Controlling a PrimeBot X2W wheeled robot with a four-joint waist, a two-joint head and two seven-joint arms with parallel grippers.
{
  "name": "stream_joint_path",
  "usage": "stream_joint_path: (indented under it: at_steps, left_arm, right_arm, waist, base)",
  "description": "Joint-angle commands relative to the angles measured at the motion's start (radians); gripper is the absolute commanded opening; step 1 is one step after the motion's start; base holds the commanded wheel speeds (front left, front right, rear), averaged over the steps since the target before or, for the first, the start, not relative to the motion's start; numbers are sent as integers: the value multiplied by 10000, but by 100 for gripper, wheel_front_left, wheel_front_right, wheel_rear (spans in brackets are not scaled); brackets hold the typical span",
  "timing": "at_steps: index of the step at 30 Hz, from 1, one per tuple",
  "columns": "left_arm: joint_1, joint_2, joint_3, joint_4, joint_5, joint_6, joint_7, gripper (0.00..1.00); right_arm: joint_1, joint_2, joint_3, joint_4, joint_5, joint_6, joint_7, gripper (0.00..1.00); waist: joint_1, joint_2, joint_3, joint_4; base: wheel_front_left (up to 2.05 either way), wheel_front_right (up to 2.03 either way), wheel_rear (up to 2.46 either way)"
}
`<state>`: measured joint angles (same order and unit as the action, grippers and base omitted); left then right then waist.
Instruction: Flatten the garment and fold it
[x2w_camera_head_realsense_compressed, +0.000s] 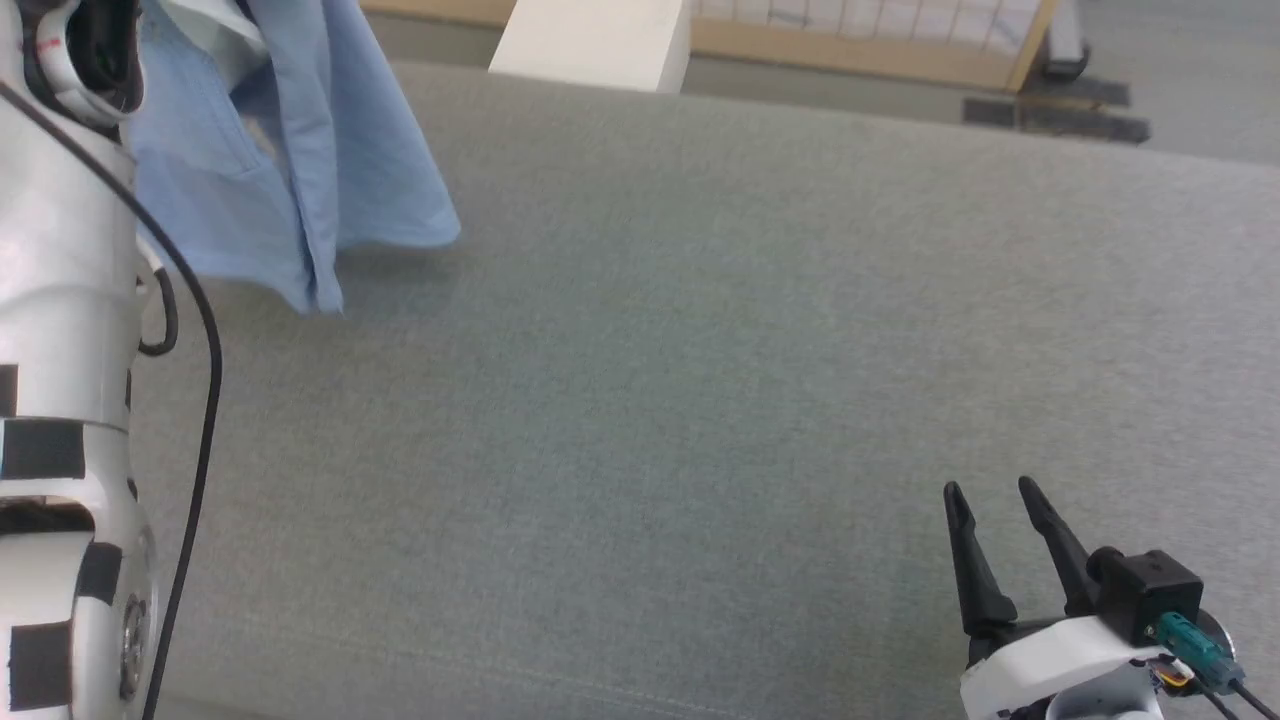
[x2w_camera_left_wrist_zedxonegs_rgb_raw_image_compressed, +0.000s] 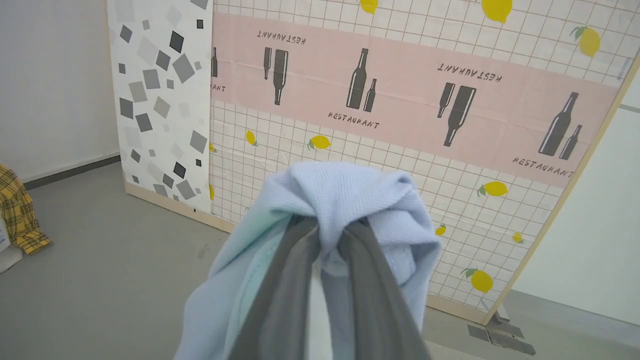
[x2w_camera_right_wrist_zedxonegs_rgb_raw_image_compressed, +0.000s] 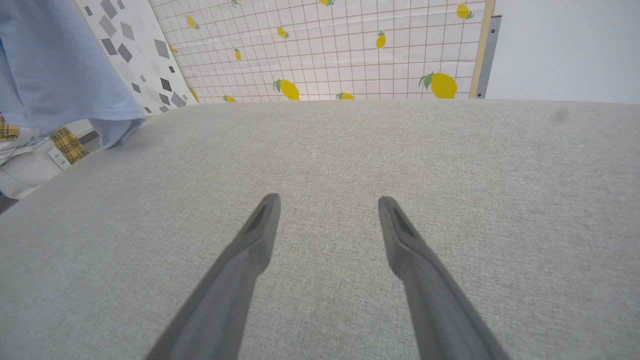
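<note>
In the head view, the garment (x2w_camera_head_realsense_compressed: 290, 170) hangs in loose folds at the far left, over the grey fabric surface (x2w_camera_head_realsense_compressed: 700, 350). Whether its hem touches the surface cannot be told. The pale left arm (x2w_camera_head_realsense_compressed: 60, 400) rises along the left edge. At the near right, the right gripper (x2w_camera_head_realsense_compressed: 995, 495) sits over the bare surface with its fingers spread and nothing between them.

In the left wrist view, the left gripper (x2w_camera_left_wrist_zedxonegs_rgb_raw_image_compressed: 332, 225) is clamped on a bunched fold of the garment, with a lemon-and-bottle patterned panel (x2w_camera_left_wrist_zedxonegs_rgb_raw_image_compressed: 450, 115) behind it.

In the right wrist view, the two fingers stand apart above the surface, and the garment hangs at the far left.
</note>
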<state>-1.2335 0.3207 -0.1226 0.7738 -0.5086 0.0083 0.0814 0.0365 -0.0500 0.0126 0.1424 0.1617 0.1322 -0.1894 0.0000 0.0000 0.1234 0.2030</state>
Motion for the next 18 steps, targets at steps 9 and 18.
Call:
stream_joint_path:
  at_steps: [9, 18]
  left_arm:
    - [-871, -697, -505, -878, -65, -499, 454, 0]
    - [-1109, -1669, -1014, -1351, -404, -721, 1010, 0]
  right_arm:
    - [-20, -3, 176, 601, 283, -15, -313, 100]
    - [-69, -3, 111, 884, 262, -15, -447, 100]
  waist:
    - [0, 0, -988, -1341]
    - [0, 0, -1062, -2428]
  base:
    - [0, 0, 0]
    - [0, 0, 0]
